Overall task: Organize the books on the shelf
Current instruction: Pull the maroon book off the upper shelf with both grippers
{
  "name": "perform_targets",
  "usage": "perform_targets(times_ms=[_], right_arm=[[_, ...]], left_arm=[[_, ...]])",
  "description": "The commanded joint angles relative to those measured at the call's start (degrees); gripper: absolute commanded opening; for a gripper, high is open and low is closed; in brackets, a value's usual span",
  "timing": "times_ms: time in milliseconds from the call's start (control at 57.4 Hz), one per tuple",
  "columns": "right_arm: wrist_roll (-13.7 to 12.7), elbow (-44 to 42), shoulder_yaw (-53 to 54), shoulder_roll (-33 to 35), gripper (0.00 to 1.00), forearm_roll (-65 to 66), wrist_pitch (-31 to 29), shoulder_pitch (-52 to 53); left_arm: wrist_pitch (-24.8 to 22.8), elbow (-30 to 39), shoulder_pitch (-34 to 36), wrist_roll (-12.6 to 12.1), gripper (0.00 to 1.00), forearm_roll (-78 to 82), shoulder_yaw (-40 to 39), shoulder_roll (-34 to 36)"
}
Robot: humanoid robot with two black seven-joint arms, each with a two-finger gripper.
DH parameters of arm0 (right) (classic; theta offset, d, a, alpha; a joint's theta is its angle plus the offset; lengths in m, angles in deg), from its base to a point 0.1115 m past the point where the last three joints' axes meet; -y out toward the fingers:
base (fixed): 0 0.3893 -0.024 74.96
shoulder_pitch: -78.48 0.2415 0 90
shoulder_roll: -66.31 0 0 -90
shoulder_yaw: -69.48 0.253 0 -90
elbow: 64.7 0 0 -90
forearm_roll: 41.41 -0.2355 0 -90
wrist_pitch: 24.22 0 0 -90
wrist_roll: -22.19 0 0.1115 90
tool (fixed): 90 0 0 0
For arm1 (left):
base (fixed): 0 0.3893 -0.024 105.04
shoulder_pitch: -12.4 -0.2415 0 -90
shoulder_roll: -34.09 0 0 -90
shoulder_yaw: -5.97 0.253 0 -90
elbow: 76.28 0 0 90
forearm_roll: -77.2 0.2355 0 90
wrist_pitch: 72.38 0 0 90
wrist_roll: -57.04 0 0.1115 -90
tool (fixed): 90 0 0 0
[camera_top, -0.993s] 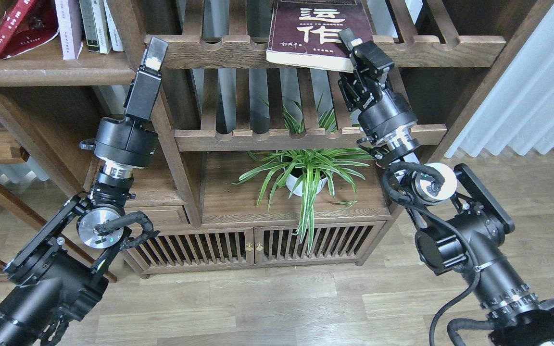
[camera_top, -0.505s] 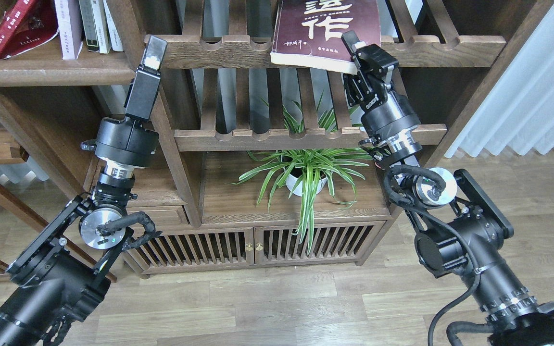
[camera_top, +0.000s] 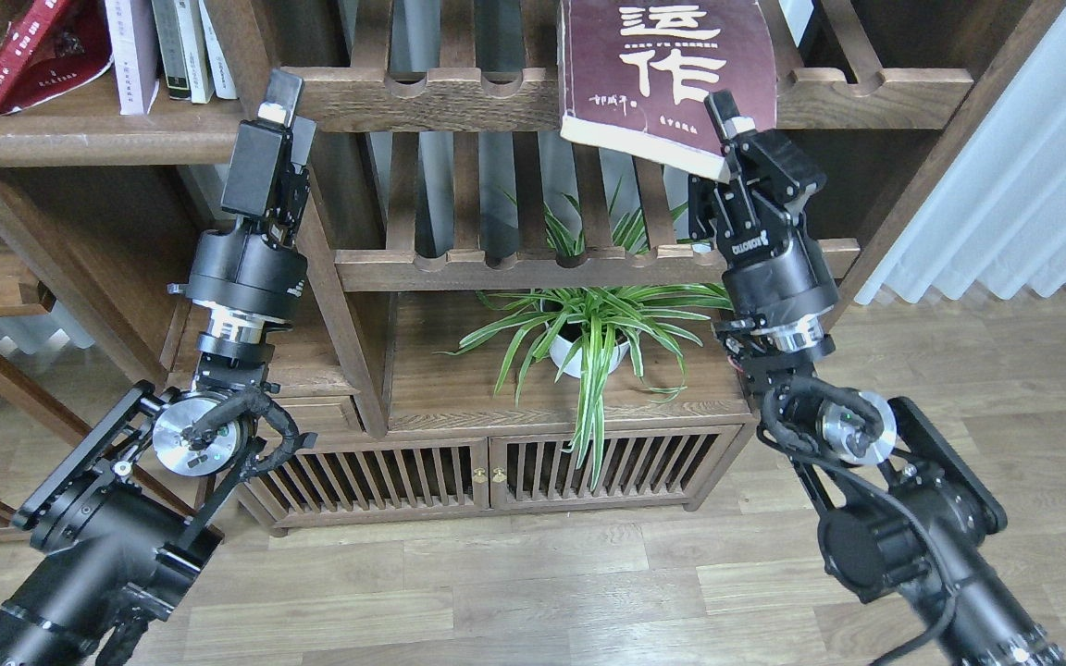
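The thick maroon book [camera_top: 667, 69] with big white characters is tilted in front of the upper slatted rack, and my right gripper [camera_top: 727, 139] is shut on its lower right corner. The red book [camera_top: 33, 51] leans and the white-lavender book [camera_top: 132, 55] stands upright on the solid dark plank shelf [camera_top: 98, 139] at top left. My left gripper [camera_top: 272, 106] is empty, raised just right of that shelf's end beside the post. It is seen side-on, so its fingers cannot be told apart.
Thin white and grey-spined books [camera_top: 189, 46] stand right of the lavender one. Two slatted racks with scalloped rails [camera_top: 459, 92] fill the middle. A spider plant in a white pot [camera_top: 588, 347] sits on the low cabinet [camera_top: 487, 472]. A curtain [camera_top: 1014, 166] hangs at right.
My right gripper has moved right and slightly down with the maroon book, pulling it off the rack and tilting it. My left gripper has shifted a little left and turned.
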State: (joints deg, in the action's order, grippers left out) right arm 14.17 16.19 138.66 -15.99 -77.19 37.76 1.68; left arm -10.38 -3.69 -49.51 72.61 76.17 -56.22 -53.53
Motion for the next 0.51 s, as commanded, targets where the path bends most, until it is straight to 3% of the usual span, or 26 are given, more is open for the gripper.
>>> perform_targets(times_ms=[0,87,174,488], right_arm=[[0.0,2.7,-0.5,0.0,0.04,0.0,0.0,-2.5],[0.0,4.7,-1.3,0.0,0.04,0.0,0.0,-3.8],[0.0,6.3,-3.1,0.3,0.04,0.0,0.0,-5.0],[0.1,7.3,-11.6,2.2,0.04,0.4,0.0,-5.3]], left_arm=[[0.0,0.1,0.0,-7.0,1.00,-5.8,0.6,0.3],[0.0,0.3,0.0,-13.5,1.00,-10.0,0.6,0.5],[0.0,0.6,0.1,-16.7,0.99,-12.6,0.6,0.6],[0.0,4.1,0.2,-17.3,0.99,-19.2,4.2,2.3]])
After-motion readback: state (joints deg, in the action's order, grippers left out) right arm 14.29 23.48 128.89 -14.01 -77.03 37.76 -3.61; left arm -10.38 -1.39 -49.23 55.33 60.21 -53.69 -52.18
